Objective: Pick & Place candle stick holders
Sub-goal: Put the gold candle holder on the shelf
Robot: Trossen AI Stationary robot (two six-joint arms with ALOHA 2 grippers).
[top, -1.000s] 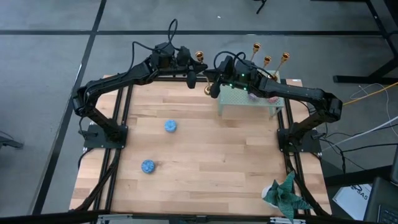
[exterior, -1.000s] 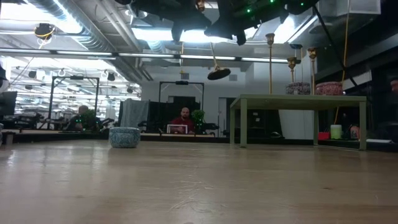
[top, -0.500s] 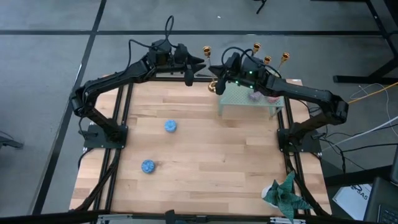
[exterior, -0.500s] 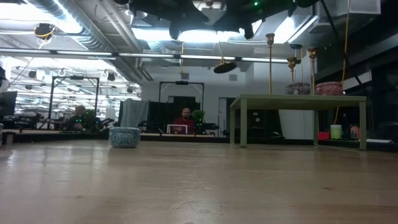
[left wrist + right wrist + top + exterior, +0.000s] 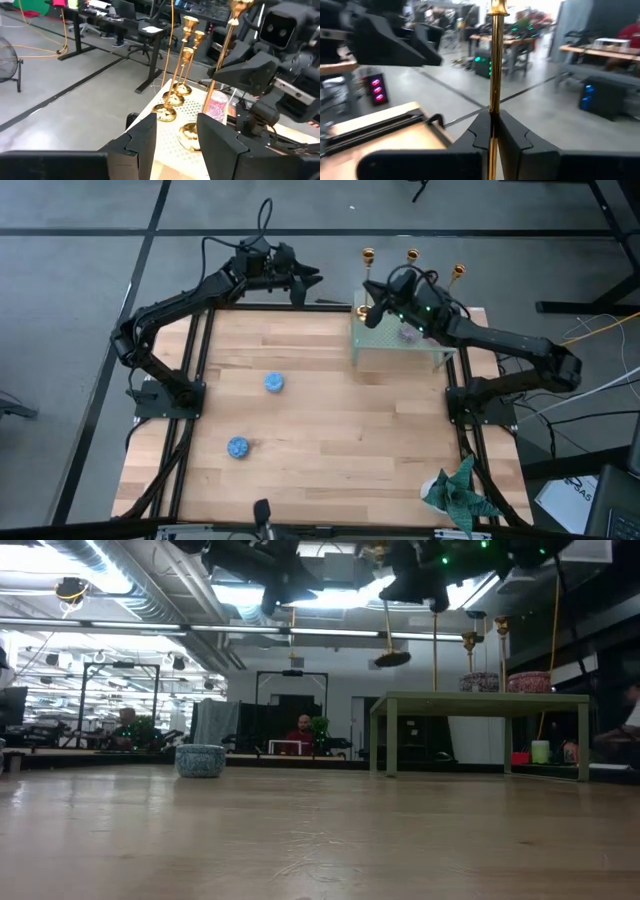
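Since a second ago, we are carrying the fourth candlestick (image 5: 367,280) from between the two arms over toward the small green table (image 5: 385,345), and our left gripper (image 5: 306,280) is now parted from it and sitting back at the far edge of the wooden table (image 5: 330,430).

Our right gripper (image 5: 375,305) is pinching this candlestick by its thin stem, fingers (image 5: 512,135) closed tight on the gold rod, as the right wrist view shows plainly. In the low view the candlestick (image 5: 390,635) is hanging clear of everything, its round base (image 5: 393,658) tilted and floating above and just short of the green table's near corner (image 5: 385,700). In the high view its top cup is showing above the far left corner of that table.

Our left gripper is standing with its two dark fingers (image 5: 142,142) apart by a narrow gap and nothing between them; we are looking through that gap at the green table.

Three other candle stick holders (image 5: 182,60) are standing upright on the perforated top of the green table, in a close row toward its far side, their round bases (image 5: 165,112) near one another. A pink patterned bowl (image 5: 217,107) is sitting on the same table just beside them.

On the wooden table we are also seeing two blue bowls (image 5: 274,383), well apart from the green table, and a green cloth (image 5: 455,490) at the near right corner.
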